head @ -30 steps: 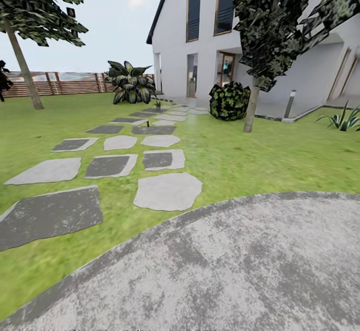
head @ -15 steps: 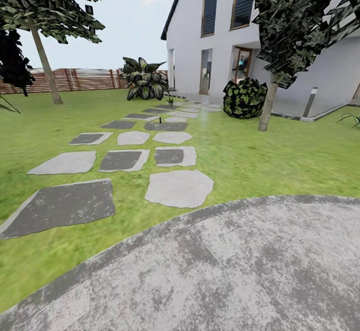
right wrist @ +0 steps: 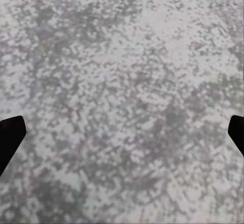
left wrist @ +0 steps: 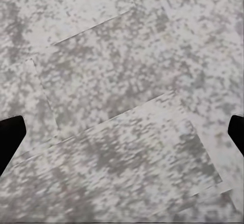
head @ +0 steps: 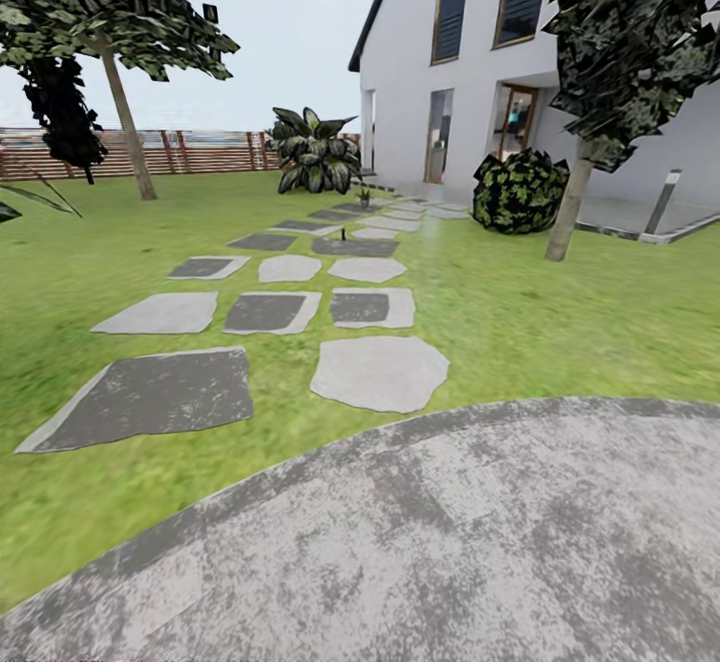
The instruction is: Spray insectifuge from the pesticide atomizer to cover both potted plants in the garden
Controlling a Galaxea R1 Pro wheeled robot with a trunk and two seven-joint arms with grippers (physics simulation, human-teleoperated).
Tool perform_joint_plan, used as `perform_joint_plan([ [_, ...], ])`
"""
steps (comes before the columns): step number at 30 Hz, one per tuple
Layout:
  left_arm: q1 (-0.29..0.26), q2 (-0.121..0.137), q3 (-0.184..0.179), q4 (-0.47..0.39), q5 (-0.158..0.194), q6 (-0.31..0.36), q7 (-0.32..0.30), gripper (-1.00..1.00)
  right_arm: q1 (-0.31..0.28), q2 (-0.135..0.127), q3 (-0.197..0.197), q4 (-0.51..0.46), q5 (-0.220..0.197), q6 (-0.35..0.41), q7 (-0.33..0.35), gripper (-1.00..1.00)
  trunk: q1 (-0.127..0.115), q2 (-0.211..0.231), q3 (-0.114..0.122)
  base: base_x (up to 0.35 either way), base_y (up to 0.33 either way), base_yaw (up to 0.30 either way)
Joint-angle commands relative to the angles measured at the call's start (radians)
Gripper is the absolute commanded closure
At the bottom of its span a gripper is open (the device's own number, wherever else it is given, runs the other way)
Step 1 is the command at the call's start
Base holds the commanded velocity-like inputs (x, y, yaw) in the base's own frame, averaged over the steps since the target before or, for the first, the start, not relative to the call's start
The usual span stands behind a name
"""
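From the head view, a curved apron of mottled grey concrete is seen in the foreground, bordered by a lawn of short green grass. Across the grass a path of flat, irregular stepping stones, some pale and some dark, is laid toward a white gabled house. On a dark slab far up the path a small slim dark upright object, taken to be the pesticide atomizer, is seen; a tiny leafy clump, perhaps one of the potted plants, is seen beyond it, too small to confirm. A broad striped-leaf shrub is backed by a slatted wooden fence. In the left wrist view, speckled grey paving with straight joints is seen between two dark fingertips of the left pincer, spread wide and empty. In the right wrist view, seamless mottled concrete is seen, and the right pincer is likewise spread wide, nothing held.
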Motion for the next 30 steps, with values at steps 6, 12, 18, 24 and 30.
perform_joint_plan([
  [6,0.001,-0.001,0.001,0.005,-0.001,-0.002,0.002,-1.00,0.000,0.004,0.000,-0.002,-0.001,-0.003,0.001,-1.00,0.000,0.000,-0.002,0.096,0.000,0.029],
  [12,0.001,0.000,0.001,0.005,-0.001,-0.003,0.001,-1.00,0.000,0.003,-0.002,0.000,0.000,-0.003,-0.001,-1.00,0.000,0.000,-0.002,0.302,0.000,0.002],
  [18,0.002,-0.001,-0.005,0.006,-0.001,-0.004,-0.001,-1.00,0.000,-0.001,-0.003,0.001,0.000,-0.003,-0.002,-1.00,0.000,0.000,-0.002,0.330,0.000,0.000],
  [24,0.001,0.000,-0.026,0.027,-0.001,-0.005,-0.001,-1.00,0.000,-0.002,-0.007,0.001,-0.002,-0.004,-0.002,-1.00,0.000,0.000,-0.002,0.331,0.000,0.000],
  [30,0.001,0.000,-0.029,0.033,-0.001,-0.005,-0.002,-1.00,0.000,-0.002,-0.010,0.000,-0.007,-0.003,-0.002,-1.00,0.000,0.000,-0.002,0.326,0.000,0.000],
])
